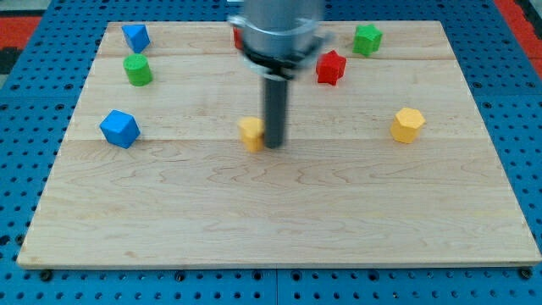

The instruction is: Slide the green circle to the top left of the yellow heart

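The green circle (138, 69) stands near the view's upper left of the wooden board (279, 212). The yellow heart (251, 133) lies near the board's middle, partly hidden by my rod. My tip (275, 146) rests on the board touching or just off the heart's right side, far to the right of and below the green circle.
A blue block (135, 36) sits above the green circle and a blue cube (118, 128) below it. A red star (330, 67), a green star (367, 39) and a yellow hexagon (407, 124) lie on the right. A red block (238, 37) peeks from behind the arm.
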You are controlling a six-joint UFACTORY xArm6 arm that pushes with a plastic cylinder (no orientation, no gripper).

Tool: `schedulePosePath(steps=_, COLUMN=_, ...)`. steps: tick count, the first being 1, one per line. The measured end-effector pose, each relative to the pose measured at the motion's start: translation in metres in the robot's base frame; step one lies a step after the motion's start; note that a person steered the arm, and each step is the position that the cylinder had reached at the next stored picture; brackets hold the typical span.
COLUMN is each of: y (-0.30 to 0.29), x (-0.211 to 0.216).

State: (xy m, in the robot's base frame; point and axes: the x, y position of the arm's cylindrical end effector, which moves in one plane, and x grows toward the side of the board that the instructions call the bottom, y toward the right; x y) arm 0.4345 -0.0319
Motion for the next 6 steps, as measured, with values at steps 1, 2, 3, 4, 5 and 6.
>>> schedulePosePath(steps=1, y=0.023, x=-0.052)
schedulePosePath(steps=2, y=0.019, x=-0.117)
schedulePosePath(steps=3, y=-0.051, x=-0.146)
schedulePosePath(steps=4, y=-0.123, x=-0.153)
schedulePosePath(steps=5, y=-0.201, x=-0.153)
schedulePosePath(steps=6, y=-0.249, x=-0.145)
